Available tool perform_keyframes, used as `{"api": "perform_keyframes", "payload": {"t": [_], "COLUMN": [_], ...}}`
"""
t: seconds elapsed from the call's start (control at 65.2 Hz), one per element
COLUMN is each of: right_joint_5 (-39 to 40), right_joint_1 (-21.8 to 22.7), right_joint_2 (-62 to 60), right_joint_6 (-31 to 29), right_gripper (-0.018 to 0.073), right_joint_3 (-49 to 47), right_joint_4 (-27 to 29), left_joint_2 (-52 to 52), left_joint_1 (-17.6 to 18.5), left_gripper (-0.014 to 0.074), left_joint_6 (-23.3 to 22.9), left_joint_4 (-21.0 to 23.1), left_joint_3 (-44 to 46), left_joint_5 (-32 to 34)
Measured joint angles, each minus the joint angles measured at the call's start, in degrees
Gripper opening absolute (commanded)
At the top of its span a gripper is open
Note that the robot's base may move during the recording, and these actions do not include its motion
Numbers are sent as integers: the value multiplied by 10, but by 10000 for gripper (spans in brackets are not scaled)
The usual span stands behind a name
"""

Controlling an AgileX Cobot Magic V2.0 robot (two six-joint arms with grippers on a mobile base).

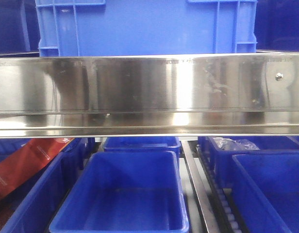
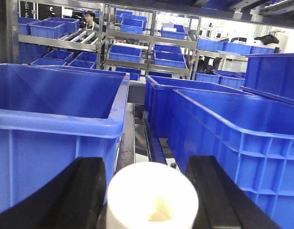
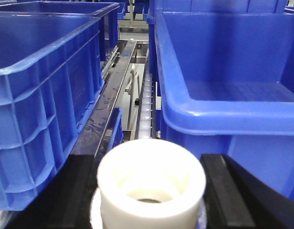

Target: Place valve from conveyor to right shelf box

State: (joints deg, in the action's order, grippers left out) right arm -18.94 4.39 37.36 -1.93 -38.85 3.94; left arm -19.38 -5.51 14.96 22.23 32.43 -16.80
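Observation:
In the left wrist view a white cylindrical valve (image 2: pixel 152 195) sits between the black fingers of my left gripper (image 2: pixel 148 167), which touch both its sides. In the right wrist view a second white valve (image 3: pixel 151 191), hollow on top, sits the same way in my right gripper (image 3: pixel 151 162). The left gripper hovers over the gap between two blue shelf boxes, one on its left (image 2: pixel 56 119) and one on its right (image 2: pixel 233 133). The right gripper is in front of a blue box (image 3: pixel 223 112) at right. The conveyor is out of view. Neither gripper shows in the front view.
A polished steel shelf beam (image 1: pixel 149 92) crosses the front view, with a blue crate (image 1: pixel 144 29) above it. Below it are open blue boxes (image 1: pixel 74 194), a red packet (image 1: pixel 28 165) and a clear bag (image 1: pixel 234 143). Roller rails (image 3: pixel 146 109) run between the boxes. More shelving stands beyond (image 2: pixel 132 52).

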Motion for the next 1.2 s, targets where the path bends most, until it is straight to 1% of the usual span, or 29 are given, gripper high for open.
{"api": "perform_keyframes", "payload": {"t": [0.844, 0.89, 0.936, 1.043, 1.104, 1.196], "right_joint_5": [3, 5, 5, 5, 8, 13], "right_joint_1": [0, -1, -8, -36, -60, -93], "right_joint_2": [0, 0, 1, 15, 31, 65], "right_joint_6": [0, 0, 0, -6, -17, -22], "right_gripper": [-162, -162, -162, -163, -163, -163], "right_joint_3": [0, 0, -4, -31, -50, -84], "right_joint_4": [0, 0, -1, -1, -1, -1], "left_joint_2": [-1, -9, -20, -62, -84, -135], "left_joint_1": [0, 0, 0, 5, 15, 36], "left_gripper": [-111, -111, -111, -111, -111, -111], "left_joint_6": [0, 7, 23, 75, 89, 97], "left_joint_4": [0, 0, 0, 1, 6, 9], "left_joint_3": [0, 3, 11, 44, 65, 105], "left_joint_5": [0, -5, -16, -50, -53, -54]}}
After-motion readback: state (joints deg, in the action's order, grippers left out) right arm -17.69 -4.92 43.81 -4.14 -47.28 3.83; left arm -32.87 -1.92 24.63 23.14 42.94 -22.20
